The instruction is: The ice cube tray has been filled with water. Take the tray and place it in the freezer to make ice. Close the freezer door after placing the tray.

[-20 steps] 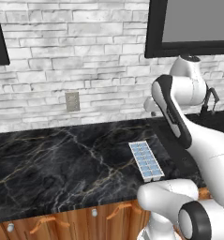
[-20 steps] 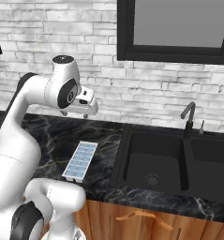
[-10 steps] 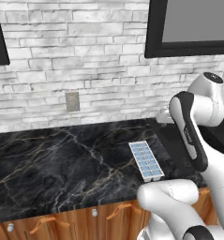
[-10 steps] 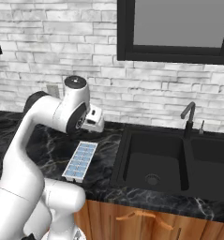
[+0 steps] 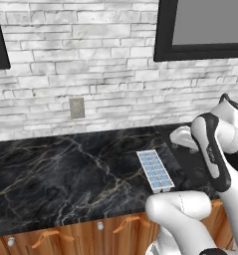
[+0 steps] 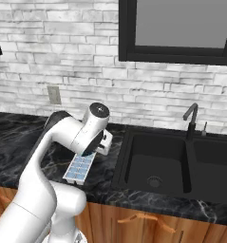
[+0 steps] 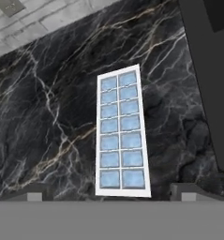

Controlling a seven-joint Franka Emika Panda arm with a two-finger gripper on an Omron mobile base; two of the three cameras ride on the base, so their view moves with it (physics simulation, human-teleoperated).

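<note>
The ice cube tray [image 7: 120,131] lies flat on the black marble counter [image 5: 65,174], white-rimmed, its two rows of cells full of pale blue water [image 7: 132,140]. The tray [image 5: 155,171] sits close to the counter's front edge, just left of the sink, and appears again [image 6: 79,168] under my bent arm. My gripper [image 7: 111,196] hangs open above the tray's near end, a fingertip [image 7: 34,194] standing wide on each side, nothing between them. The freezer and the freezer door are out of view.
A black double sink [image 6: 155,166] with a dark faucet [image 6: 191,116] lies right of the tray. A white brick wall with an outlet [image 5: 76,107] and a black-framed window [image 6: 181,28] backs the counter. Wooden cabinet fronts [image 5: 90,234] run below.
My arm has swung forward and down, bringing the hand from high near the wall to low over the tray. The tray has stayed in place.
</note>
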